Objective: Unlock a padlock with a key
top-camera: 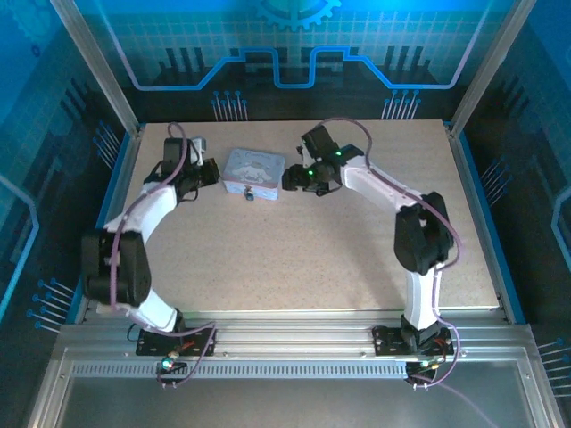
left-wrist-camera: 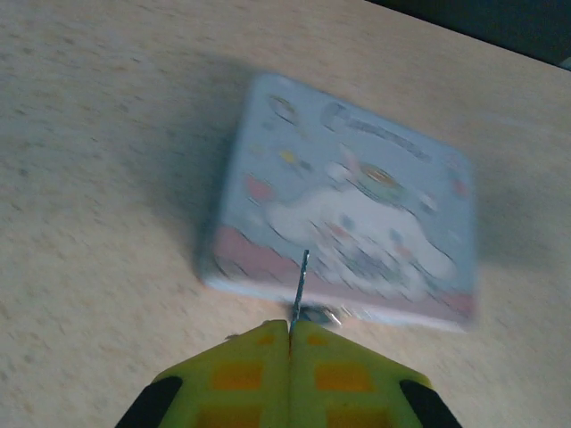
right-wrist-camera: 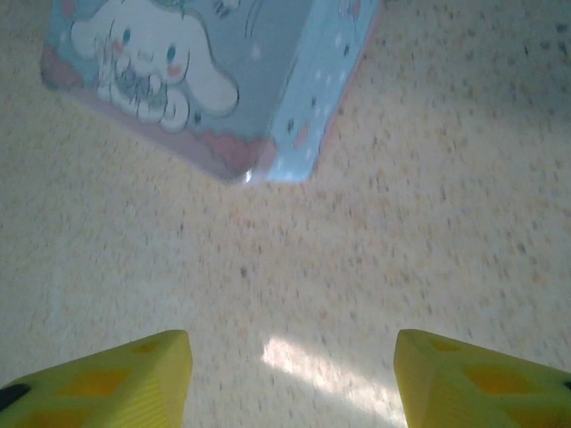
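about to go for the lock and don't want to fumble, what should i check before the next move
1. Grip on the thin dark-grey metal key, left jaws shut on it: ok.
2. View of the small dark padlock at the edge of the pale cartoon-printed tin box: ok.
3. Key tip lined up with the keyhole: cannot tell, too blurred.
4. Right jaws open and empty: ok.
5. Padlock steadied by the right jaws: not ok, they hang over bare speckled table.
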Robot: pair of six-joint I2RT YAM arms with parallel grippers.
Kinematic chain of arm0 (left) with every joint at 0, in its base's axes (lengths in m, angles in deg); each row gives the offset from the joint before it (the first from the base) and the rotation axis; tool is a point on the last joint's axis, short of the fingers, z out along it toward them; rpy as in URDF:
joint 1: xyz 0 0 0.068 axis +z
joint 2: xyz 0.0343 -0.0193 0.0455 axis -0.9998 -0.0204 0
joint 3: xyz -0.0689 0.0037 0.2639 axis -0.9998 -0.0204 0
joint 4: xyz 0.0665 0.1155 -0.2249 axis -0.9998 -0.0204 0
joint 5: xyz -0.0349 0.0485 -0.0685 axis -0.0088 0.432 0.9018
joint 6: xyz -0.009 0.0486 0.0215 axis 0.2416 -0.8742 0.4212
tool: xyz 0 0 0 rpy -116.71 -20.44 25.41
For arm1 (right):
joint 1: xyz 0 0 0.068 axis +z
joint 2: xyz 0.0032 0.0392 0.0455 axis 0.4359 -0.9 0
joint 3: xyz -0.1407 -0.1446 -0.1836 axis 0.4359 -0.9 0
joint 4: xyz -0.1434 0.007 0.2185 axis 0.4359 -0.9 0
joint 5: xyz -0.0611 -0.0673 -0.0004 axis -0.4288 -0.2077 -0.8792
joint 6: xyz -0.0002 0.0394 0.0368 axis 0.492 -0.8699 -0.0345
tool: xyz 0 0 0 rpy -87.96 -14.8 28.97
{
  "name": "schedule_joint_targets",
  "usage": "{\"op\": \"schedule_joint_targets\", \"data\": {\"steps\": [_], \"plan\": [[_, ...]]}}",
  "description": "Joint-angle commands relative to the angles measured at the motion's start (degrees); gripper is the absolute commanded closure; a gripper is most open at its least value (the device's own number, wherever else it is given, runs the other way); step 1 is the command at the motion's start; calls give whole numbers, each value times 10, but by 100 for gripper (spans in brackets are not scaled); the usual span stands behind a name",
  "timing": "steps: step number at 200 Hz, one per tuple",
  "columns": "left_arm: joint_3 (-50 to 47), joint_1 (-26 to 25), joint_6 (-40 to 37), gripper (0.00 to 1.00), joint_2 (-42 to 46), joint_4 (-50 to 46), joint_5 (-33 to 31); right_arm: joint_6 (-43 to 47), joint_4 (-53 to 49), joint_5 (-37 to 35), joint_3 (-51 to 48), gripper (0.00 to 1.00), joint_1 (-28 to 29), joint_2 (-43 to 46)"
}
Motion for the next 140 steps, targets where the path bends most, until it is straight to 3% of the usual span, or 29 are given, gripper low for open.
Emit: {"op": "schedule_joint_targets", "data": {"steps": [1, 33, 67, 110, 140], "plan": [[89, 14, -15, 100, -76, -60, -23, -16, -34, -12, 78, 37, 1, -62], [212, 17, -23, 100, -183, -129, -16, -20, -54, 5, 178, 36, -6, -148], [276, 13, -23, 100, -248, -162, 44, -22, -67, 33, 260, 36, -11, -216], [230, -20, -34, 100, -236, -151, 79, 1, -83, 54, 296, 37, -14, -252], [148, -47, -23, 100, -186, -113, 86, 31, -84, 37, 214, 40, -14, -207]]}}
